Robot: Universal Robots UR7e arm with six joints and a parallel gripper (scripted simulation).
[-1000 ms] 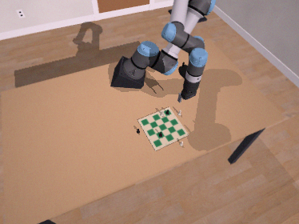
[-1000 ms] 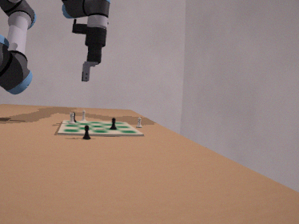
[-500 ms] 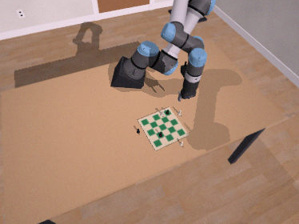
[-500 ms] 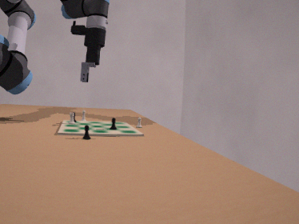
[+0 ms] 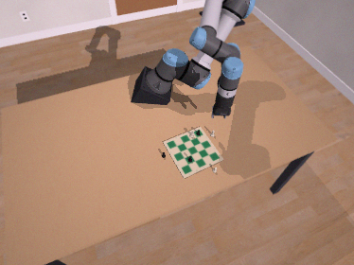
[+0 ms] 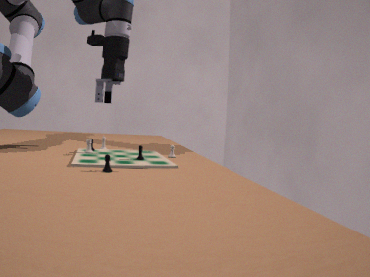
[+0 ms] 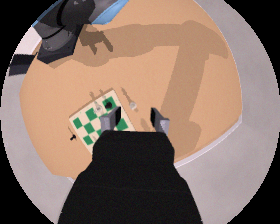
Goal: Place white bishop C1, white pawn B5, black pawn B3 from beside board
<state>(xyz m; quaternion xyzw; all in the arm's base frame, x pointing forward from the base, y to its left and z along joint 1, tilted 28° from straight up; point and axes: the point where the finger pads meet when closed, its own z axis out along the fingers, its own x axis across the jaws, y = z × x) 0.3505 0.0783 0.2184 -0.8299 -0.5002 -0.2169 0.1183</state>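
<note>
Green-and-cream chequered board [image 5: 208,163] far below, my fingers [image 6: 99,97] wide apart w/ nothing held; next: descend onto small white side piece [image 5: 213,133].

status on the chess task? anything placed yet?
Nothing placed. Black pawn and two white pieces stand beside the board. The end effector is open, holding nothing, high above the table. All three placements remain.

Green-and-cream chequered board [image 5: 193,151], tan table [image 5: 85,170], grey arm [image 5: 222,9] with blue joints
</note>
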